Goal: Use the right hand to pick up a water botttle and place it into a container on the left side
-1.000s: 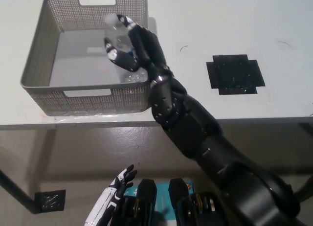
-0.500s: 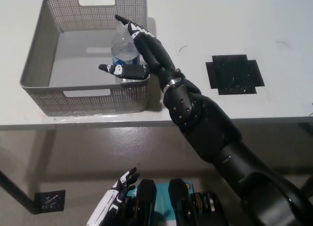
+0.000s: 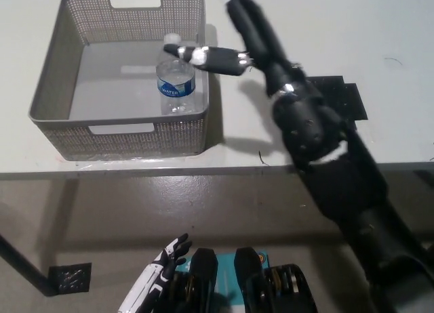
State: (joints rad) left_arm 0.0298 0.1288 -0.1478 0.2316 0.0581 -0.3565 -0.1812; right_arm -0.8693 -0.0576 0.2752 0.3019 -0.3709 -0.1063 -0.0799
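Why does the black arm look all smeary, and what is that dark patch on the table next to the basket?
In the head view the right hand and its arm are blurred by motion, while the bottle in the basket looks sharp. The dark patch on the table looks like the arm's soft shadow. The left hand is dim, low down.

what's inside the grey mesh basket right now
One clear water bottle with a blue label stands upright near the right wall of the basket. The rest of the floor shows bare; the near wall hides the strip behind it.
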